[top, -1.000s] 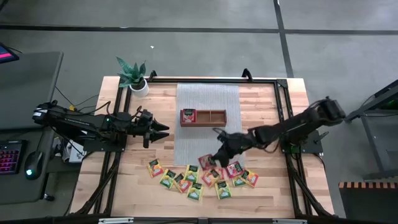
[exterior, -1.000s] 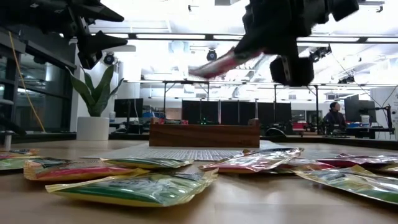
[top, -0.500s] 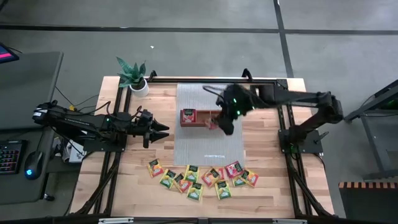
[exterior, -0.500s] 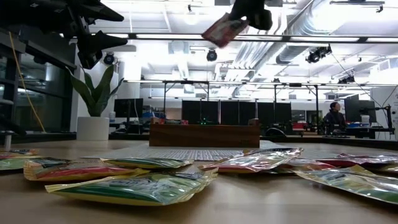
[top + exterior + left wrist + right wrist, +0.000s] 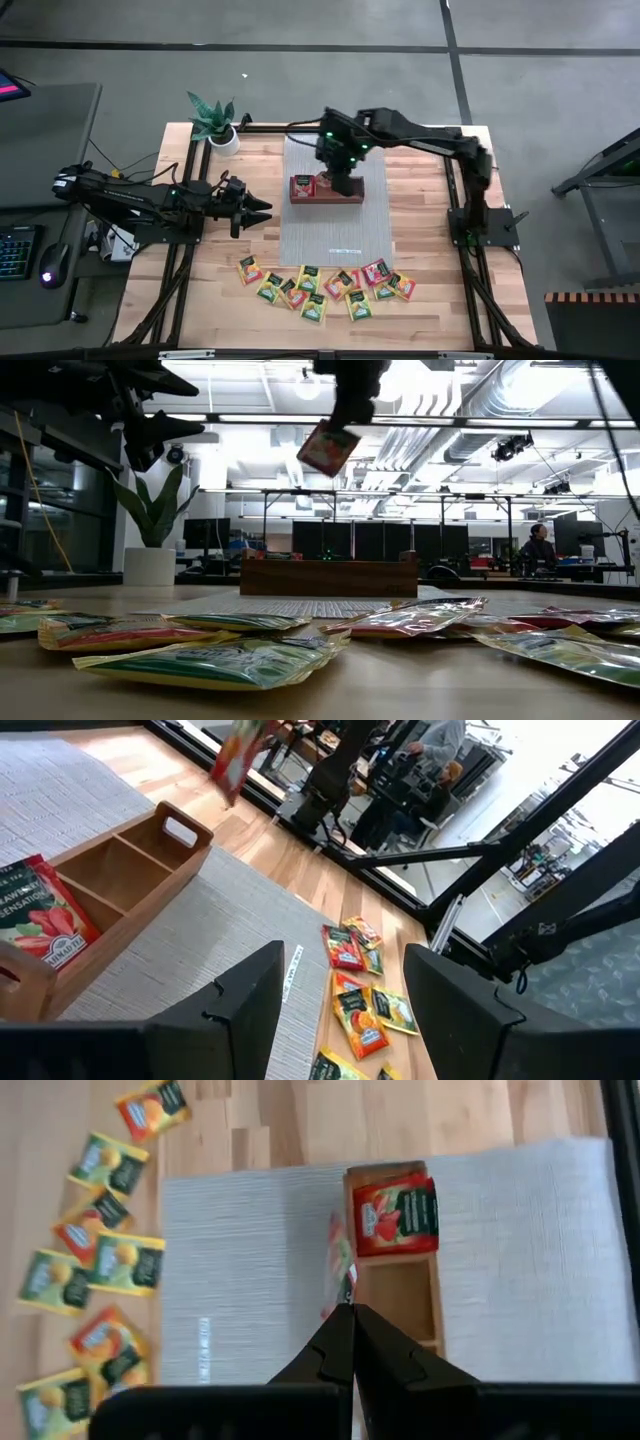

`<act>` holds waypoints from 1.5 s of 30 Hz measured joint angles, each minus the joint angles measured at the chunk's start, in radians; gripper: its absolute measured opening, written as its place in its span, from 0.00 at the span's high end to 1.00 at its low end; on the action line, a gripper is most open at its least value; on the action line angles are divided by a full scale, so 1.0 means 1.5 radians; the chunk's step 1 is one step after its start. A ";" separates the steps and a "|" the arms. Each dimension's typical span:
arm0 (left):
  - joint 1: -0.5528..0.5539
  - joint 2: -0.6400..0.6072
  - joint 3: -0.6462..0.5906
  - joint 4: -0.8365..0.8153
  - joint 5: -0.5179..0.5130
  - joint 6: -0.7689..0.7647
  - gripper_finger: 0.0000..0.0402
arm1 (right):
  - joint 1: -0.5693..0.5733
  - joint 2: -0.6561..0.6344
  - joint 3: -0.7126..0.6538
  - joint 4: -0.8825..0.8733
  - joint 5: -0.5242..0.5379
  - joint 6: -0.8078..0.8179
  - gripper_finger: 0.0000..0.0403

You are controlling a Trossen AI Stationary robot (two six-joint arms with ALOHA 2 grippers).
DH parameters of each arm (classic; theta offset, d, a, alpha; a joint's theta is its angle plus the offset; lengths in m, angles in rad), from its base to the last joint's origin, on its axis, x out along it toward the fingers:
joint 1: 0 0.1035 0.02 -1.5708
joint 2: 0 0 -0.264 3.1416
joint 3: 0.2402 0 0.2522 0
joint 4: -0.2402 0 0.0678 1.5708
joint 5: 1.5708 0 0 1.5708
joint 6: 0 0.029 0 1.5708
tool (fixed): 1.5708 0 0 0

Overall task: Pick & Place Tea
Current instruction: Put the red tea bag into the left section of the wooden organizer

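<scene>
Right gripper (image 5: pixel 342 180) hangs above the wooden tray (image 5: pixel 328 188), fingers pinched on a red tea packet (image 5: pixel 327 447). Left gripper (image 5: pixel 258 210) waits half open beside the mat (image 5: pixel 335 225); remaining packets (image 5: pixel 325 285) lie scattered near the table's front edge.

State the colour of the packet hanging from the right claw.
Red packet, clearest in the low view, pinched in the right claw.

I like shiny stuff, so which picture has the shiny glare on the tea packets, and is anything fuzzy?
Low view: ceiling lights glint off the foil tea packets in front, which look soft and fuzzy; the bright ceiling washes out white. High view: even light, no glare on the packets. Right wrist view: the red packet in the right gripper is seen edge-on and blurry.
</scene>
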 joint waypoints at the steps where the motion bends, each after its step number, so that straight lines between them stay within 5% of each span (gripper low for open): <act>1: 0.000 0.000 0.000 -0.002 0.000 0.000 0.49 | -0.002 0.019 0.022 -0.007 0.000 -0.014 1.00; 11: 0.000 0.000 0.000 -0.045 0.042 0.002 0.49 | -0.031 0.165 0.180 -0.025 0.000 -0.135 1.00; 24: 0.000 0.000 0.000 -0.069 0.109 0.001 0.49 | -0.065 0.223 0.142 0.100 -0.039 -0.181 1.00; 45: 0.000 0.000 0.000 -0.074 0.134 -0.004 0.49 | -0.045 0.270 0.137 0.057 -0.055 -0.214 1.00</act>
